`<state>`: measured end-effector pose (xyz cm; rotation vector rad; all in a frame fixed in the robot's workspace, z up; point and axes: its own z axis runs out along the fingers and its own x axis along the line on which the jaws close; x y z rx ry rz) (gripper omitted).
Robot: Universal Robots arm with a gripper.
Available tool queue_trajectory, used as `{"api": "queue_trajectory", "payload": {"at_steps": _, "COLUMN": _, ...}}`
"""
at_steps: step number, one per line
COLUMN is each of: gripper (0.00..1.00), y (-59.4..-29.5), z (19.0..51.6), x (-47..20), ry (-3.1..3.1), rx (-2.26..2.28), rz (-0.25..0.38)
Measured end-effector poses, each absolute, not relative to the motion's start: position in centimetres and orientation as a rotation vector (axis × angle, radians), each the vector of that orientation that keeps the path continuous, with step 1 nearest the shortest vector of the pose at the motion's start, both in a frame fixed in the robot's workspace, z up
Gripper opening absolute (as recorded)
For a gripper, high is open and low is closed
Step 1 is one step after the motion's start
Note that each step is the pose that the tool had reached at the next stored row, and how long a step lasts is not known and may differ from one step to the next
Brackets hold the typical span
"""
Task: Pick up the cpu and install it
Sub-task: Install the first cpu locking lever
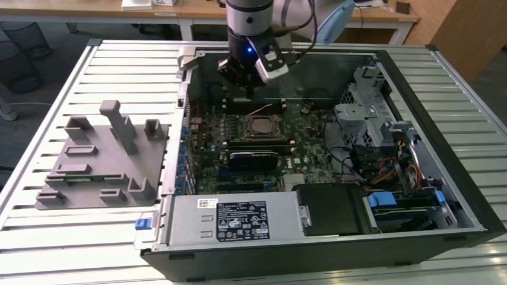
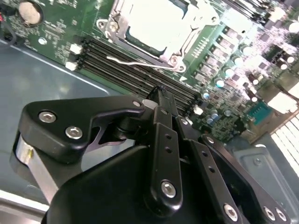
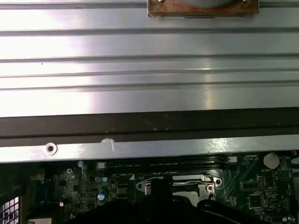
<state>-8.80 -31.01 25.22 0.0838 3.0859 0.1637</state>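
**One cpu in its socket, one clenched gripper above the board**

Nearest in the exterior view, at six o'clock of the open computer case, lies one grey power supply with a white-and-black label. One blue tab sticks out at its seven o'clock corner. One black box sits just beside the supply, at its three o'clock. The case lies on a slatted metal table. At nine o'clock of the case, on the same table, sits one grey moulded fixture tray.

Further in lies the one green motherboard. Near its middle is one square socket, and the one cpu lies inside that socket's metal frame with its pale top facing up. In the second wrist view one thin wire lever runs along the frame's edge, and one coin cell shows on the board.

At twelve o'clock of the socket, the one gripper hangs above the board. Its fingers are clenched together with nothing between them. In the second wrist view the tips hang over the dark memory slots just beside the socket.

Farthest back stands a wooden desk.
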Motion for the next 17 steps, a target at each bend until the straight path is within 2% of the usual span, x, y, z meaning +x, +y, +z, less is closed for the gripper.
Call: {"api": "queue_trajectory", "payload": {"at_steps": 17, "gripper": 0.11, "y": -31.0, "z": 23.9, "x": -8.1, "ry": 3.080, "rx": 0.082, "rz": 0.120}}
